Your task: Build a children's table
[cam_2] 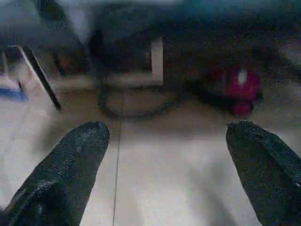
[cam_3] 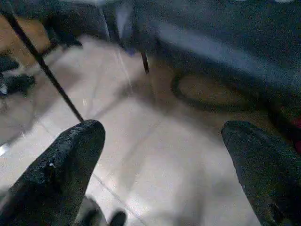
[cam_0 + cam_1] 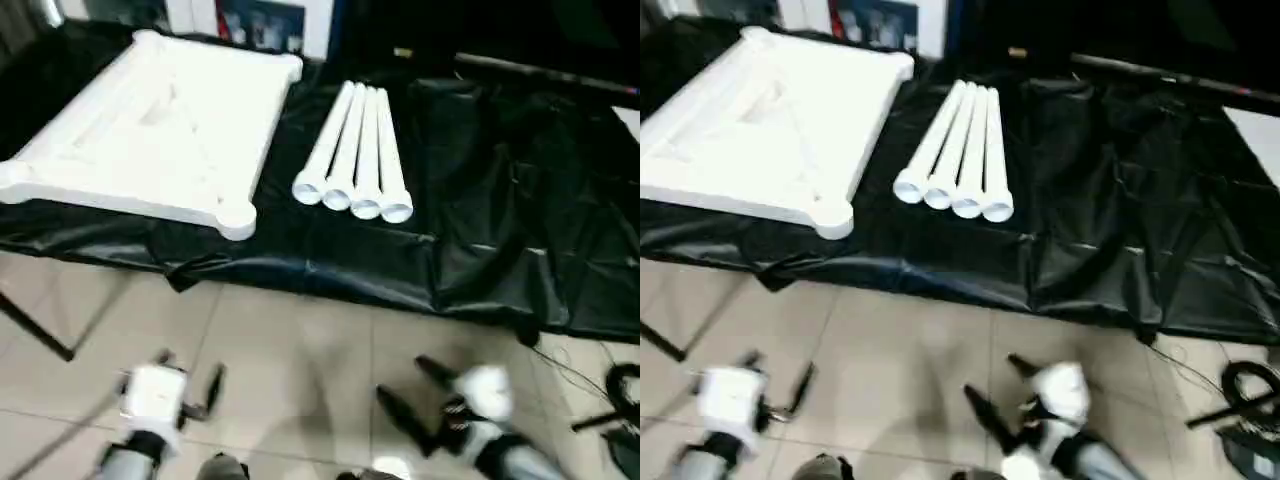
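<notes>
The white table top [image 3: 150, 125] lies underside up at the left of a black-draped work table, round sockets at its corners. To its right, four white tapered legs [image 3: 355, 155] lie side by side, wide ends toward me. Both arms hang low over the tiled floor, well short of the parts. My left gripper [image 3: 190, 385] is open with nothing between its fingers [image 1: 66, 174]. My right gripper [image 3: 412, 395] is also open and empty, its black fingers [image 2: 61, 169] spread wide.
The black cloth [image 3: 500, 200] covers the work table and hangs over its front edge. A thin black table leg [image 3: 40, 335] slants at the left. Black cables [image 3: 610, 395] lie on the floor at the right. A red object [image 1: 237, 89] sits under the table.
</notes>
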### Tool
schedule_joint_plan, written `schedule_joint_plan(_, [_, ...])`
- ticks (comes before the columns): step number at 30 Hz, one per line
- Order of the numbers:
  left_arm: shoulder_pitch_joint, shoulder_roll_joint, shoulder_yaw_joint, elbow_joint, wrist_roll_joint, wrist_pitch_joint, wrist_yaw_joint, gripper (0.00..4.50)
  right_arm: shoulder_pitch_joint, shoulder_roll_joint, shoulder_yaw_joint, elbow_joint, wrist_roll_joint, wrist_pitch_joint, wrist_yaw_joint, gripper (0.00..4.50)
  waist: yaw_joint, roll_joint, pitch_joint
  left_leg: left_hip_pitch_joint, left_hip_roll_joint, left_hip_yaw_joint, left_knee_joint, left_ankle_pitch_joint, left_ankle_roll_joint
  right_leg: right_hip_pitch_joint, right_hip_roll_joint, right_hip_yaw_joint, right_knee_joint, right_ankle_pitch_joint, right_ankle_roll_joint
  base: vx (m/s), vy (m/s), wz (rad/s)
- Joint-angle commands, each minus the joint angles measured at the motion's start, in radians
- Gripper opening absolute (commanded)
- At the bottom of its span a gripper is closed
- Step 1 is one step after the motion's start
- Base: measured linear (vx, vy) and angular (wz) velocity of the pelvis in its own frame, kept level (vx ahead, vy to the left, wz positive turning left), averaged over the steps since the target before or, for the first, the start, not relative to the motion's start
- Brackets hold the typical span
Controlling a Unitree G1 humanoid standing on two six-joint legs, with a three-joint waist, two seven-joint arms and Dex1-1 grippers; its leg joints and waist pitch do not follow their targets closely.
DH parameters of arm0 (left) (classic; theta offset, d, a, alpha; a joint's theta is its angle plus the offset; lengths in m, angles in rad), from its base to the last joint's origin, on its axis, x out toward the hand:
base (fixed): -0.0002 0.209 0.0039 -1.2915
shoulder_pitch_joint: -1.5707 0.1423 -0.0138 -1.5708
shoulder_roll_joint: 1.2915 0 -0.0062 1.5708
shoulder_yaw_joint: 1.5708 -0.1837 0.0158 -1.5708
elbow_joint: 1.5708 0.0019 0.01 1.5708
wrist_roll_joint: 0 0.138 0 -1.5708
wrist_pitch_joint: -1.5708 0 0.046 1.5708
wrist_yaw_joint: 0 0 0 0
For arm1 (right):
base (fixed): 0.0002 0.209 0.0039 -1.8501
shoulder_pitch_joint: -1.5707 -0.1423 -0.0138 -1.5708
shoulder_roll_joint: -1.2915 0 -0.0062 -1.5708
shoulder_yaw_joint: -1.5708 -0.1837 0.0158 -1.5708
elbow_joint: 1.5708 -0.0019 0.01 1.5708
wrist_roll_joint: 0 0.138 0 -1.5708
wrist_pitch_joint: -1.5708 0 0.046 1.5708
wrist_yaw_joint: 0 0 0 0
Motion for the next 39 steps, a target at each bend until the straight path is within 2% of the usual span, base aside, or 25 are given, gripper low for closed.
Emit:
schedule_joint_plan(1, [-0.011, 0.01, 0.013, -0.079, -0.008, 0.036, 0.001, 4.45, -0.009, -0.02, -0.025, -0.075, 0.053, 0.055, -0.016, 4.49, 0.0, 0.015, -0.023, 0.013, 0.041, -0.017, -0.075, -0.393, 0.024, 0.004, -0.056, 0.048, -0.091, -0.264, -0.068, 0.0, 0.0, 0.0])
schedule_joint_plan(5, [-0.12, 0.039, 0.084, -0.209, -0.05, 0.198, 0.034, 4.45, -0.114, -0.003, -0.079, -0.134, 0.094, 0.135, -0.109, 4.49, 0.006, 0.02, -0.038, 0.017, 0.033, -0.016, -0.066, -0.309, 0.002, 0.01, -0.052, 0.042, -0.072, -0.148, -0.079, 0.0, 0.0, 0.0])
schedule_joint_plan(6, [-0.151, 0.043, 0.105, -0.233, -0.077, 0.237, 0.046, 4.45, -0.16, 0.018, -0.093, -0.117, 0.074, 0.147, -0.149, 4.49, 0.013, 0.049, -0.05, 0.02, 0.029, -0.022, -0.064, -0.299, -0.012, 0.014, -0.053, 0.04, -0.064, -0.116, -0.094, 0.0, 0.0, 0.0])
schedule_joint_plan(7, [-0.167, 0.044, 0.116, -0.243, -0.092, 0.254, 0.053, 4.45, -0.184, 0.029, -0.099, -0.105, 0.06, 0.149, -0.167, 4.49, 0.007, 0.037, -0.048, 0.018, 0.029, -0.017, -0.063, -0.294, -0.02, 0.013, -0.05, 0.039, -0.066, -0.095, -0.099, 0.0, 0.0, 0.0])
schedule_joint_plan(8, [-0.188, 0.045, 0.131, -0.267, -0.109, 0.287, 0.065, 4.45, -0.223, 0.039, -0.104, -0.089, 0.047, 0.168, -0.194, 4.49, 0.005, 0.036, -0.051, 0.016, 0.025, -0.02, -0.062, -0.282, -0.03, 0.018, -0.048, 0.036, -0.06, -0.068, -0.112, 0.0, 0.0, 0.0])
schedule_joint_plan(9, [-0.209, 0.045, 0.14, -0.282, -0.113, 0.31, 0.076, 4.45, -0.257, 0.045, -0.103, -0.069, 0.036, 0.174, -0.207, 4.49, 0.011, 0.054, -0.056, 0.02, 0.025, -0.021, -0.059, -0.278, -0.037, 0.018, -0.049, 0.036, -0.055, -0.05, -0.114, 0.0, 0.0, 0.0])
schedule_joint_plan(11, [-0.263, 0.025, 0.15, -0.3, -0.084, 0.334, 0.115, 4.45, -0.332, 0.024, -0.075, 0.005, 0.044, 0.145, -0.139, 4.49, 0.016, 0.048, -0.067, 0.014, 0.021, -0.017, -0.05, -0.235, -0.026, 0.031, -0.05, 0.034, -0.051, 0.034, -0.124, 0.0, 0.0, 0.0])
schedule_joint_plan(12, [-0.263, 0.025, 0.15, -0.3, -0.084, 0.334, 0.115, 4.45, -0.332, 0.024, -0.075, 0.005, 0.044, 0.145, -0.139, 4.49, 0.019, 0.052, -0.065, 0.015, 0.021, -0.018, -0.051, -0.242, -0.026, 0.029, -0.051, 0.035, -0.053, 0.02, -0.123, 0.0, 0.0, 0.0])
schedule_joint_plan(13, [-0.3, 0.023, 0.141, -0.293, -0.037, 0.356, 0.126, 4.45, -0.384, 0.02, -0.069, 0.061, 0.05, 0.138, -0.116, 4.49, 0.023, 0.039, -0.068, 0.012, 0.02, -0.016, -0.048, -0.245, -0.016, 0.033, -0.054, 0.036, -0.055, -0.006, -0.119, 0.0, 0.0, 0.0])
schedule_joint_plan(14, [-0.305, 0.022, 0.141, -0.291, -0.035, 0.357, 0.128, 4.45, -0.395, 0.024, -0.071, 0.073, 0.049, 0.134, -0.12, 4.49, 0.026, 0.043, -0.069, 0.013, 0.019, -0.016, -0.047, -0.242, -0.014, 0.033, -0.056, 0.036, -0.054, -0.02, -0.119, 0.0, 0.0, 0.0])
schedule_joint_plan(15, [-0.334, 0.012, 0.136, -0.281, -0.026, 0.373, 0.141, 4.45, -0.452, 0.038, -0.089, 0.137, 0.043, 0.123, -0.144, 4.49, 0.029, 0.031, -0.071, 0.013, 0.018, -0.013, -0.045, -0.231, -0.008, 0.031, -0.058, 0.038, -0.057, -0.058, -0.118, 0.0, 0.0, 0.0])
schedule_joint_plan(17, [-0.345, 0.007, 0.136, -0.279, -0.034, 0.385, 0.145, 4.45, -0.48, 0.047, -0.103, 0.166, 0.037, 0.126, -0.171, 4.49, 0.035, 0.039, -0.072, 0.016, 0.019, -0.014, -0.044, -0.228, -0.016, 0.027, -0.062, 0.038, -0.058, -0.123, -0.118, 0.0, 0.0, 0.0])
schedule_joint_plan(20, [-0.375, 0.0, 0.114, -0.203, -0.045, 0.378, 0.148, 4.45, -0.552, 0.097, -0.177, 0.251, 0.012, 0.145, -0.316, 4.49, 0.026, 0.003, -0.076, 0.015, 0.018, -0.006, -0.041, -0.191, -0.021, 0.022, -0.054, 0.038, -0.058, -0.138, -0.09, 0.0, 0.0, 0.0])
schedule_joint_plan(22, [-0.435, -0.023, 0.077, -0.077, 0.006, 0.314, 0.157, 4.45, -0.562, 0.12, -0.194, 0.297, -0.004, 0.124, -0.358, 4.49, 0.031, 0.008, -0.08, 0.028, 0.017, -0.005, -0.041, -0.198, -0.028, 0.01, -0.053, 0.038, -0.059, -0.165, -0.068, 0.0, 0.0, 0.0])
schedule_joint_plan(26, [-0.547, -0.063, 0.006, 0.078, 0.071, 0.275, 0.163, 4.45, -0.572, 0.112, -0.189, 0.348, -0.04, 0.123, -0.391, 4.49, 0.018, 0.013, -0.088, 0.018, 0.016, -0.008, -0.042, -0.223, -0.047, 0.021, -0.059, 0.038, -0.058, -0.098, -0.05, 0.0, 0.0, 0.0])
schedule_joint_plan(29, [-0.601, -0.059, -0.044, 0.174, 0.081, 0.197, 0.099, 4.45, -0.557, 0.119, -0.166, 0.335, -0.065, 0.116, -0.388, 4.49, 0.026, -0.007, -0.094, -0.008, -0.002, 0.005, -0.014, -0.193, 0.075, 0.043, -0.112, 0.071, -0.08, -0.151, -0.067, 0.0, 0.0, 0.0])
schedule_joint_plan(30, [-0.606, -0.051, -0.046, 0.18, 0.078, 0.2, 0.087, 4.45, -0.545, 0.123, -0.163, 0.328, -0.068, 0.107, -0.385, 4.49, 0.036, -0.005, -0.095, -0.024, -0.001, -0.01, 0.026, -0.182, 0.134, 0.058, -0.177, 0.112, -0.105, -0.222, -0.059, -0.019, 0.067, -0.1])
schedule_joint_plan(31, [-0.609, -0.048, -0.045, 0.186, 0.075, 0.199, 0.082, 4.45, -0.541, 0.127, -0.162, 0.327, -0.071, 0.102, -0.386, 4.49, 0.048, -0.008, -0.099, -0.053, 0.01, -0.041, 0.079, -0.145, 0.165, 0.077, -0.249, 0.154, -0.126, -0.302, -0.06, -0.007, 0.13, -0.18])
schedule_joint_plan(32, [-0.612, -0.042, -0.047, 0.191, 0.077, 0.192, 0.079, 4.45, -0.532, 0.135, -0.164, 0.325, -0.077, 0.09, -0.391, 4.49, 0.047, -0.003, -0.097, -0.064, 0.016, -0.058, 0.095, -0.142, 0.169, 0.072, -0.267, 0.164, -0.131, -0.338, -0.074, -0.007, 0.13, -0.18])
schedule_joint_plan(34, [-0.619, -0.039, -0.049, 0.205, 0.095, 0.172, 0.076, 4.45, -0.52, 0.148, -0.168, 0.329, -0.083, 0.073, -0.406, 4.49, 0.031, 0.009, -0.095, -0.059, 0.014, -0.068, 0.056, -0.118, 0.189, 0.062, -0.214, 0.115, -0.123, -0.384, -0.114, 0.003, 0.216, -0.14])
schedule_joint_plan(35, [-0.623, -0.034, -0.049, 0.19, 0.105, 0.178, 0.077, 4.45, -0.503, 0.167, -0.164, 0.305, -0.08, 0.068, -0.421, 4.49, -0.003, 0.06, -0.11, 0.019, -0.012, -0.043, -0.011, -0.042, 0.3, 0.013, -0.073, 0.03, -0.059, -0.234, -0.124, 0.008, 0.232, -0.1])
schedule_joint_plan(36, [-0.625, -0.034, -0.049, 0.187, 0.106, 0.179, 0.078, 4.45, -0.5, 0.172, -0.164, 0.299, -0.075, 0.067, -0.42, 4.49, -0.029, 0.084, -0.11, 0.056, -0.02, -0.06, -0.02, 0.012, 0.362, -0.024, -0.012, -0.014, -0.005, -0.167, -0.119, 0.01, 0.249, 0.01])
schedule_joint_plan(37, [-0.627, -0.037, -0.048, 0.181, 0.108, 0.187, 0.086, 4.45, -0.497, 0.176, -0.165, 0.294, -0.067, 0.065, -0.415, 4.49, -0.05, 0.079, -0.109, 0.067, -0.013, -0.068, -0.024, 0.058, 0.423, -0.043, 0.021, -0.042, 0.037, -0.121, -0.109, -0.026, 0.239, 0.07])
schedule_joint_plan(38, [-0.629, -0.037, -0.051, 0.182, 0.12, 0.174, 0.094, 4.45, -0.494, 0.179, -0.165, 0.295, -0.07, 0.06, -0.417, 4.49, -0.053, 0.081, -0.1, 0.042, 0.017, -0.068, -0.044, 0.105, 0.455, -0.052, 0.02, -0.065, 0.095, -0.081, -0.082, -0.026, 0.239, 0.07])
schedule_joint_plan(39, [-0.63, -0.033, -0.062, 0.179, 0.139, 0.165, 0.101, 4.45, -0.49, 0.182, -0.165, 0.305, -0.077, 0.051, -0.422, 4.49, -0.046, 0.074, -0.096, 0.021, 0.055, -0.078, -0.048, 0.097, 0.436, -0.041, -0.013, -0.057, 0.085, -0.048, -0.072, -0.065, 0.164, 0.06])
